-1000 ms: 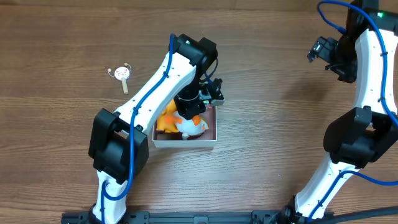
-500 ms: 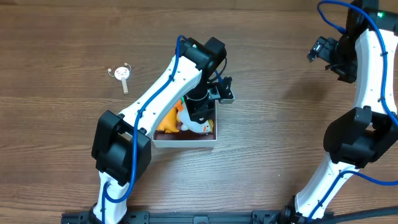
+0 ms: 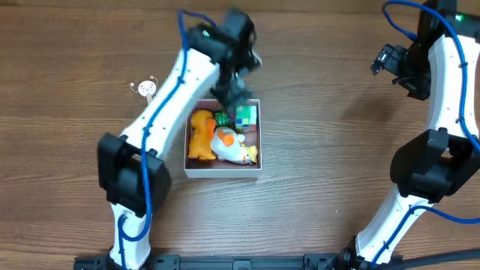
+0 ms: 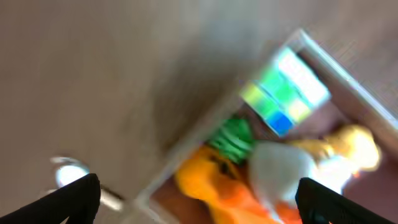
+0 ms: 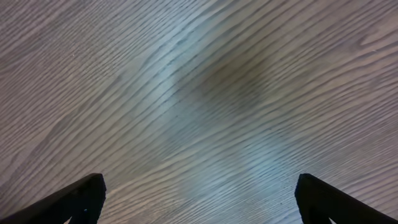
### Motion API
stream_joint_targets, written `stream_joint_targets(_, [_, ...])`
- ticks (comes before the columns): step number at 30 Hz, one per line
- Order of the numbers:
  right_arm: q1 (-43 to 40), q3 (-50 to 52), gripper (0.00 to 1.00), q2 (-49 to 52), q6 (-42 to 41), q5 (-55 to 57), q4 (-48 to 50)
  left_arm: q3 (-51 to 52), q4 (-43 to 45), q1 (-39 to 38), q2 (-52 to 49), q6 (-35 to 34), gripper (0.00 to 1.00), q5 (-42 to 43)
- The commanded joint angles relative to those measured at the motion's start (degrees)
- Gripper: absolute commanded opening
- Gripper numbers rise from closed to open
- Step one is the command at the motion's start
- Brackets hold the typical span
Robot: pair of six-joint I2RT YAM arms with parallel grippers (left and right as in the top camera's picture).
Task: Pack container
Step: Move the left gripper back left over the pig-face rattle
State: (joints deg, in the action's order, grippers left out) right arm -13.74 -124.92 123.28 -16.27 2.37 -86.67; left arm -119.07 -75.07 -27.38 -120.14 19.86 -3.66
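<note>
The container (image 3: pixel 223 171), a shallow white box, sits mid-table and holds an orange toy (image 3: pixel 199 136), a white toy (image 3: pixel 229 146), a small green toy (image 3: pixel 223 118) and a green-and-blue block (image 3: pixel 246 115). My left gripper (image 3: pixel 234 96) hovers blurred above the box's far edge, open and empty. In the left wrist view the container wall (image 4: pixel 348 74), block (image 4: pixel 283 93), orange toy (image 4: pixel 211 180) and white toy (image 4: pixel 280 174) lie below the open left gripper (image 4: pixel 202 202). My right gripper (image 3: pixel 390 60) hangs at the far right, and in its own view the right gripper (image 5: pixel 199 199) stands open over bare wood.
A small white round toy on a stick (image 3: pixel 146 88) lies on the wood left of the box, and shows as the same small white toy (image 4: pixel 68 174) in the left wrist view. The right arm (image 3: pixel 435 150) stands along the right edge.
My left gripper has opened, lifted out of the box and moved over its far edge. The toys it covered now show in the box. The right arm has not moved.
</note>
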Motion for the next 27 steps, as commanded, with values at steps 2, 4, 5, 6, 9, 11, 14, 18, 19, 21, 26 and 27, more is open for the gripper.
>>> stream_joint_targets(2, [0.2, -0.1, 1.00, -0.9, 0.2, 0.6, 0.1, -5.3, 1.9, 1.3, 0.3, -3.1, 1.00, -0.4])
stream_joint_targets(4, [0.2, -0.1, 1.00, -0.9, 0.2, 0.5, 0.1, -5.2, 2.6, 2.2, 0.3, -4.2, 1.00, -3.6])
stream_joint_targets(5, [0.2, -0.1, 1.00, -0.9, 0.2, 0.5, 0.1, -5.2, 3.4, 3.2, 0.3, -12.4, 1.00, -9.5])
stream_joint_targets(6, [0.2, -0.1, 1.00, -0.9, 0.2, 0.6, 0.1, -5.2, 3.4, 4.9, 0.3, -24.5, 1.00, -15.3])
stream_joint_targets(9, [0.2, -0.1, 1.00, -0.9, 0.2, 0.6, 0.1, -5.2, 2.3, 13.2, 0.3, -42.2, 1.00, 4.6])
stream_joint_targets(11, [0.2, -0.1, 1.00, -0.9, 0.2, 0.5, 0.1, -5.2, 0.6, 16.3, 0.3, -42.1, 1.00, 12.3])
stream_joint_targets(14, [0.2, -0.1, 1.00, -0.9, 0.2, 0.5, 0.1, -5.0, -1.3, 19.5, 0.2, -50.5, 1.00, 4.7])
stream_joint_targets(18, [0.2, -0.1, 1.00, -0.9, 0.2, 0.5, 0.1, -4.5, -2.4, 20.7, -0.5, -49.4, 1.00, 3.6])
stream_joint_targets(19, [0.2, -0.1, 1.00, -0.9, 0.2, 0.5, 0.1, -3.9, -3.2, 20.3, -1.0, -49.4, 1.00, 0.7])
stream_joint_targets(21, [0.2, -0.1, 1.00, -0.9, 0.2, 0.6, 0.1, -1.4, -6.7, 19.7, -2.5, -50.8, 1.00, -7.5])
stream_joint_targets(26, [0.2, -0.1, 1.00, -0.9, 0.2, 0.5, 0.1, 0.7, -8.8, 20.2, -8.1, -46.1, 1.00, -4.7])
stream_joint_targets(27, [0.2, -0.1, 1.00, -0.9, 0.2, 0.5, 0.1, 0.7, -8.2, 20.3, -8.5, -44.5, 1.00, -4.1])
